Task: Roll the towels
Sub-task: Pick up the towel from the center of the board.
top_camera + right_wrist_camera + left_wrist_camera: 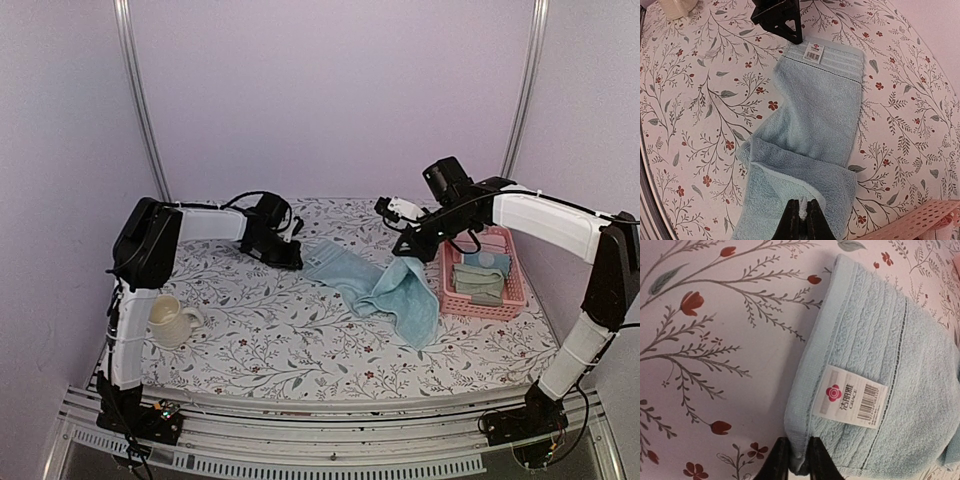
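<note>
Two-claw stretching of towel (400, 297) beside basket (478, 311): label end pinched in left claw (797, 456), far end in right claw (802, 218); next, laying flat, taut.

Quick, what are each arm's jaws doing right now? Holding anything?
Left gripper: closed on a corner of the light blue towel, at its labelled end.
Right gripper: closed on the same towel's other end, holding it raised.

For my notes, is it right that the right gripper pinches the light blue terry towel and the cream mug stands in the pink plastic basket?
Top view: the cream mug stands on the table, not in the pink plastic basket; the rest holds.
</note>
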`<act>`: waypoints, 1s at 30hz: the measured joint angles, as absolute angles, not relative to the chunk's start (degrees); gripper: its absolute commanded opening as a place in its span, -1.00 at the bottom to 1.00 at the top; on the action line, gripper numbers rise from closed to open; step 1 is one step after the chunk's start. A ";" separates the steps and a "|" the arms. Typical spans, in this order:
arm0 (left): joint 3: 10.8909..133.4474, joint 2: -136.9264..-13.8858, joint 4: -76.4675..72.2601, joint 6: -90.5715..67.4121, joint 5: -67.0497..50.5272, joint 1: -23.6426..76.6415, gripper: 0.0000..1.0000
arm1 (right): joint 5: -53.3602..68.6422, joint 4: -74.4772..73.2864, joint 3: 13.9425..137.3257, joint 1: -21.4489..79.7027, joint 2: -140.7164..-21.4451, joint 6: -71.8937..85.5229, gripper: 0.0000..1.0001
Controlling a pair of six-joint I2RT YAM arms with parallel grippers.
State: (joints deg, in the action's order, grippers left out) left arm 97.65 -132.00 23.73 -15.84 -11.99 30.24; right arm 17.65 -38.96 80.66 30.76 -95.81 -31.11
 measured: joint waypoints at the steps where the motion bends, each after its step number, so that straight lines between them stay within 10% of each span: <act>1: 97.65 -132.03 23.90 -15.97 -12.10 30.24 -0.81 | 17.63 -38.94 80.64 30.76 -95.81 -31.09 -0.89; 30: 82.70 -94.43 29.82 -14.57 -6.66 24.18 -0.97 | 22.92 -37.34 100.92 16.62 -99.72 -29.36 -0.94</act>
State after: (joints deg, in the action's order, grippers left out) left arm 82.70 -94.43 29.82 -14.57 -6.66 24.18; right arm 22.92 -37.34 100.92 16.62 -99.72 -29.36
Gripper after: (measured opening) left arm 0.029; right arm 0.047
